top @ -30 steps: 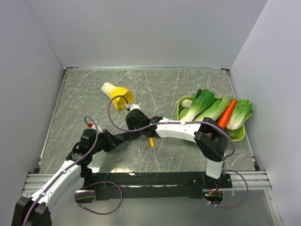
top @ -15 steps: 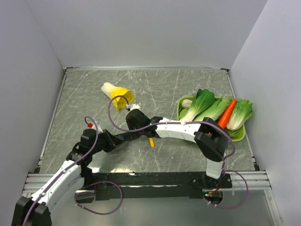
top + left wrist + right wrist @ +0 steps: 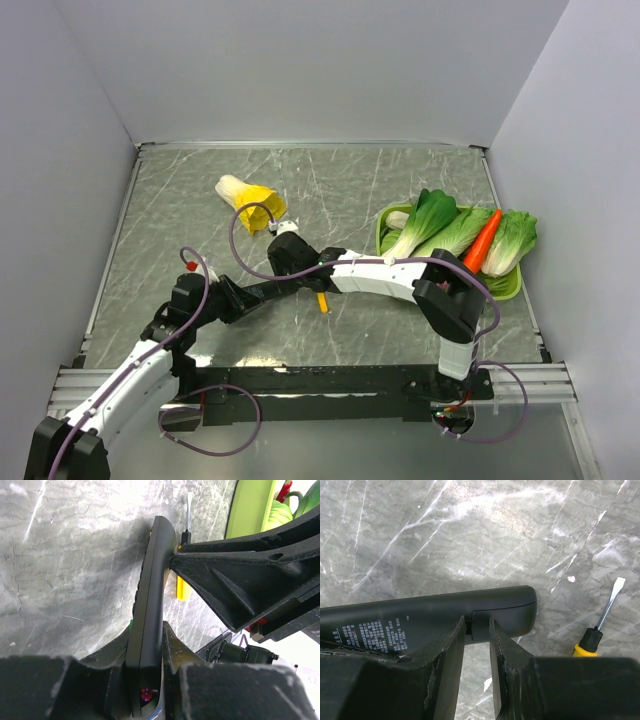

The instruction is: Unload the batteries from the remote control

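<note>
Clamped on edge in the left tool [image 3: 146,652], which is closed on its near end: the slim flat black matte-plastic remote control [image 3: 420,612], held over the middle of the near half of the grey marbled stone-look counter [image 3: 180,200] and, judging by the shadow under it, lifted off the surface. Runs lengthwise from that tool away and rightward toward the counter's centre, with the printed back face turned to the right arm. Meets the right tool [image 3: 476,630] at its free far end; fingers there a narrow gap apart with bare stone showing between them, tips set against the back face on either side of a seam that looks like the battery cover's edge, nothing clasped as far as can be seen. No sign of the two small dark-grey batteries: presumably inside, cover not yet off. As a judgement, puts the right arm in place to work the cover along the long axis, the left arm only bracing. Just beside the far end, toward the near right, a flat-bladed screwdriver with a yellow handle [image 3: 590,639] lying on the stone. Against the right edge, well apart, a lime-green plastic tray [image 3: 510,290] of leafy greens [image 3: 430,220] and an orange carrot [image 3: 482,240]; toward the far edge, left of centre, a yellow-and-white vegetable [image 3: 250,198]. Closed in on three sides by pale grey walls [image 3: 300,70].
</note>
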Tool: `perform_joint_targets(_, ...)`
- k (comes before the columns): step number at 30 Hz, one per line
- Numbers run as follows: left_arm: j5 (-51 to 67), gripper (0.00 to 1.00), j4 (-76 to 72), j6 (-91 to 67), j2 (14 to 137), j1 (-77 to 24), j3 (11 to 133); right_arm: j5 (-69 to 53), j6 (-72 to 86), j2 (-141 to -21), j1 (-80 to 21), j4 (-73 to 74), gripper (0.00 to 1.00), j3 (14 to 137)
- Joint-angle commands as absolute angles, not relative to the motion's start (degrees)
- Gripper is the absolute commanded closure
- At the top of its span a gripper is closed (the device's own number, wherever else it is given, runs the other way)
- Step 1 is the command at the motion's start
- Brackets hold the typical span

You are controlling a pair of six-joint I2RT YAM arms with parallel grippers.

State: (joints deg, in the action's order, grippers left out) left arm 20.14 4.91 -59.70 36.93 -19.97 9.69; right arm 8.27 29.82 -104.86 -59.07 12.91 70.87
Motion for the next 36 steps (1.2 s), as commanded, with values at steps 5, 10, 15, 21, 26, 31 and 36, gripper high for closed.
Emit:
perform_joint_targets(5,20.3,0.99,8.0,-59.1,37.5,-20.2,10.5,9.3,30.2,-106.4,-58.5,15.6,0.67,71.5)
perform_joint_targets(10,20.5,0.99,7.6,-59.1,37.8,-20.2,10.5,8.3,30.1,-107.1,-58.6,15.0,0.67,71.4)
perform_joint_targets(15,20.6,0.99,7.8,-59.1,37.9,-20.2,10.7,10.0,29.5,-108.1,-58.9,16.5,0.67,72.6)
perform_joint_targets(21,20.7,0.99,7.8,-59.0,38.1,-20.2,10.9,10.0,27.3,-109.1,-59.1,18.5,0.67,72.5)
perform_joint_targets(26,20.6,0.99,7.5,-58.9,38.8,-20.2,10.9,10.0,25.5,-110.3,-59.5,20.7,0.68,73.1)
perform_joint_targets(31,20.5,0.99,7.4,-59.0,38.8,-20.2,10.8,7.7,26.0,-110.6,-59.8,18.5,0.67,73.1)
perform_joint_targets(36,20.4,0.99,7.4,-59.1,38.8,-20.2,10.6,3.0,28.4,-107.6,-59.3,13.5,0.65,71.4)
